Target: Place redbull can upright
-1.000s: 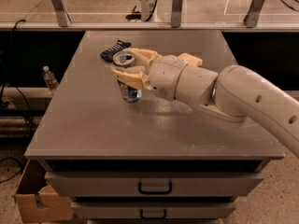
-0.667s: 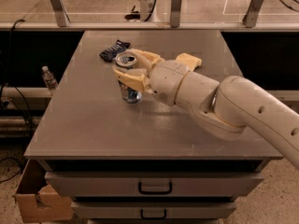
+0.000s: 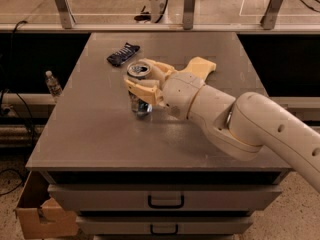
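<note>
The redbull can [image 3: 139, 91] stands upright on the grey table [image 3: 100, 134], its silver top rim facing up and its blue-and-silver lower part showing below the fingers. My gripper [image 3: 141, 81] reaches in from the right and is closed around the can's upper half, one cream finger [image 3: 142, 90] in front and one behind. The can's base looks to be on or just above the table surface.
A dark blue crumpled wrapper [image 3: 123, 54] lies behind the can at the table's back left. A yellow sponge [image 3: 202, 65] lies behind my wrist. A plastic bottle [image 3: 52, 84] stands left of the table. Drawers [image 3: 165, 200] are under the tabletop.
The can stays upright but has moved slightly. My arm has shifted slightly, with the elbow swinging lower and nearer the camera; the grip on the can is unchanged.
</note>
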Controlling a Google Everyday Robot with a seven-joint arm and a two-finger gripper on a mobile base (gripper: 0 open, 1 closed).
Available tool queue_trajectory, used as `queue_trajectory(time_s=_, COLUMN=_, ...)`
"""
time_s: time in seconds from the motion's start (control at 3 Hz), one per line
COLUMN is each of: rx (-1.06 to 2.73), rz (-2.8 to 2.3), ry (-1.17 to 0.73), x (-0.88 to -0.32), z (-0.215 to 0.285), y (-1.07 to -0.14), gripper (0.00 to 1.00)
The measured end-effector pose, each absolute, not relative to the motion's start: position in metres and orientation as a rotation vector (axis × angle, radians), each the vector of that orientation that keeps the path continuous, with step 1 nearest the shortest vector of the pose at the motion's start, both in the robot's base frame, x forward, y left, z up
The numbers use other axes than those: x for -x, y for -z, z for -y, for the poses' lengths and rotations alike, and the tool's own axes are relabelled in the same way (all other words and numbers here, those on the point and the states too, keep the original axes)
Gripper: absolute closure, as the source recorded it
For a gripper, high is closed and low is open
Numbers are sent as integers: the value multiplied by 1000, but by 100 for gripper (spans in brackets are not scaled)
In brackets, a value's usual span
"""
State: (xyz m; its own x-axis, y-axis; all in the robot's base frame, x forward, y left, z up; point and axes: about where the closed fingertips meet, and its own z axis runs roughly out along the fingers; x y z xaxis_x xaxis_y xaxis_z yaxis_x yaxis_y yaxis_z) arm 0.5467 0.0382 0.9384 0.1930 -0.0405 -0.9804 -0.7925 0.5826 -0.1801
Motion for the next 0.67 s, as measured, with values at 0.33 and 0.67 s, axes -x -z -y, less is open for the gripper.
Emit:
queue_trajectory(time_s=0.33, rx=803, rz=-1299, ry=-632, x=-547, z=-37, y=-929, gripper=100)
queue_trajectory(time_s=0.67, rx=792, rz=-1299, ry=-635, x=-547, z=-37, y=-921, gripper=100)
